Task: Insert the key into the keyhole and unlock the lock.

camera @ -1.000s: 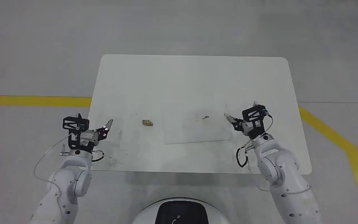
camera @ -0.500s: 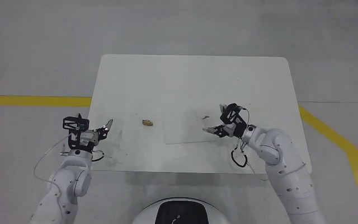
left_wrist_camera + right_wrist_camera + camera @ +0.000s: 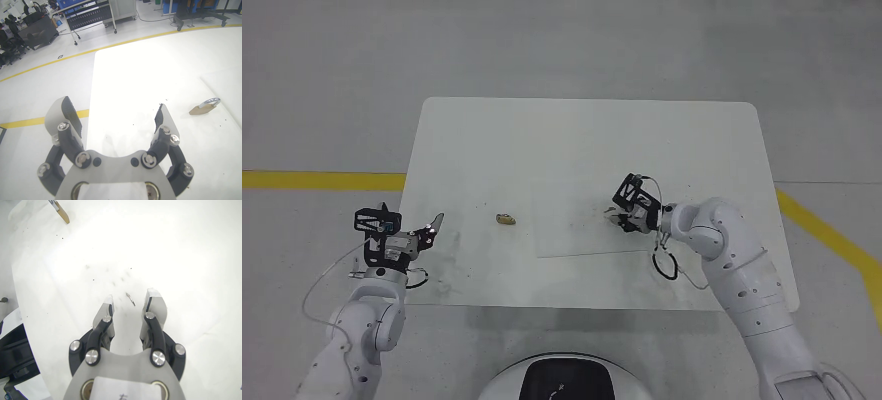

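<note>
Key (image 3: pixel 130 298), in the right wrist view, lies on the table (image 3: pixel 170 247) between the fingers of the right claw (image 3: pixel 131 294), which stands narrowly open and grips nothing. It looks thin, light, stiff and probably slick, so I judge a pinch across its head best, with the blade left free. In the left wrist view the left claw (image 3: pixel 113 108) gapes wide and empty with the lock (image 3: pixel 204 108) lying beyond one finger, and in the top view key and right claw sit right of centre, lock left of centre, left claw lower left.

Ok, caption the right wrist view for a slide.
Open right gripper straddles the small key on the white table; the brass lock lies farther off.
</note>
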